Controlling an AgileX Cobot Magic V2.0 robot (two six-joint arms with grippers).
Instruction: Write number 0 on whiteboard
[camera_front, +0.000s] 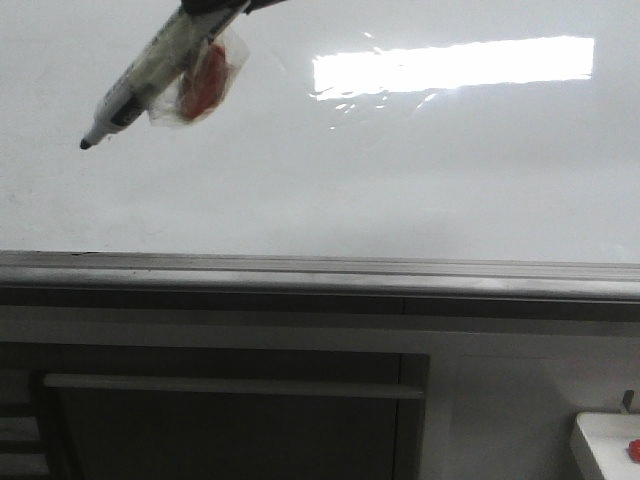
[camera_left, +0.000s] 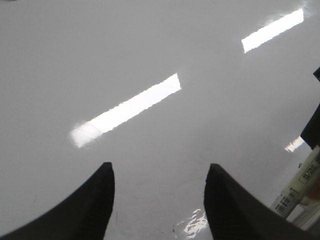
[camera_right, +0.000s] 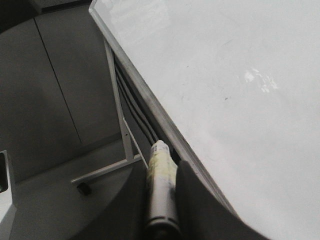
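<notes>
Whiteboard (camera_front: 300, 190) glossy, blank; right gripper (camera_right: 162, 200) clamps marker (camera_front: 150, 70); left gripper (camera_left: 159, 200) apart.

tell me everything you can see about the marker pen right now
The marker is a pale, light-coloured pen with dark printed labelling and an uncapped dark tip. In the front view it slants down to the left, tip lowest, in front of the whiteboard; whether the tip touches the board cannot be told. A clear wrapper with something red hangs beside its barrel. The right gripper is shut on the barrel, the fingers on either side. No drawn line is visible.
</notes>
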